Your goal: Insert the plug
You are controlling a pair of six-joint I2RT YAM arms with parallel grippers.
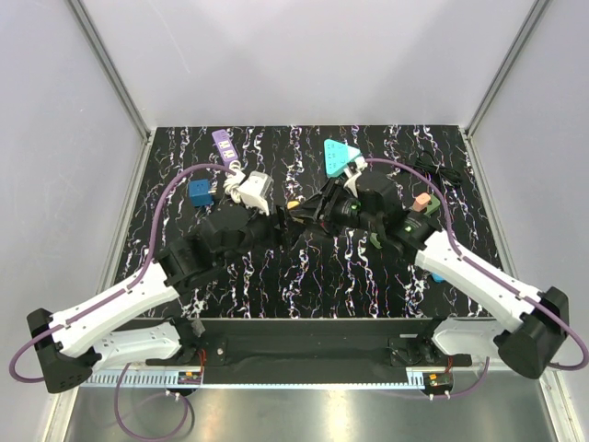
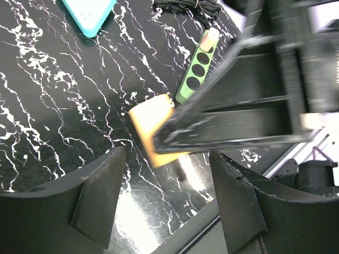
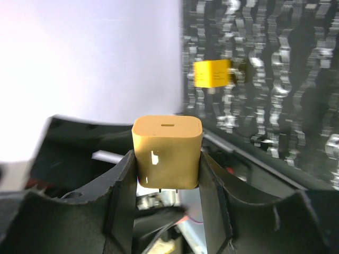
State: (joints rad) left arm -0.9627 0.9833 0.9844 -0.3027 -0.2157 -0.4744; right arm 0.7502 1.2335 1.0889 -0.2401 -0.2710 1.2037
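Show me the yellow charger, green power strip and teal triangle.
yellow charger point(image 3: 167, 159): right wrist view, front face.
green power strip point(image 2: 198, 70): left wrist view, middle socket.
teal triangle point(image 1: 337, 155): top view, centre.

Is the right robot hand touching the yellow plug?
Touching. The right wrist view shows the right gripper squeezing the yellow plug, a finger flat against each side.
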